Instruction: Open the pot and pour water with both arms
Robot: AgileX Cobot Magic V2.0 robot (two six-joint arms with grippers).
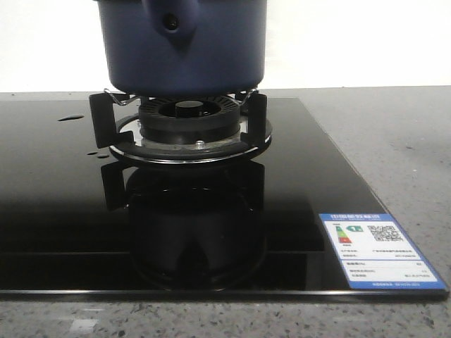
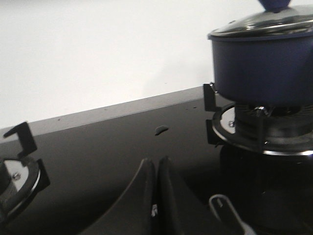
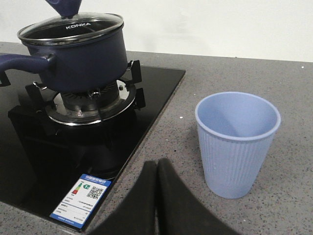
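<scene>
The dark navy pot (image 1: 183,49) stands on the burner (image 1: 187,127) of the black glass hob, its handle bracket with a round hole facing the front camera. It also shows in the left wrist view (image 2: 261,66) and the right wrist view (image 3: 78,58), where a glass lid (image 3: 71,28) with a blue knob sits on it and the handle (image 3: 22,61) sticks out sideways. A pale blue ribbed cup (image 3: 237,142) stands on the grey counter beside the hob. My left gripper (image 2: 156,164) is shut and empty above the hob. My right gripper (image 3: 157,166) is shut and empty, near the cup.
A second burner (image 2: 17,178) is at the hob's other side. An energy label sticker (image 1: 380,250) lies at the hob's front right corner. Water drops (image 1: 70,117) lie on the glass left of the pot. A white wall stands behind the counter.
</scene>
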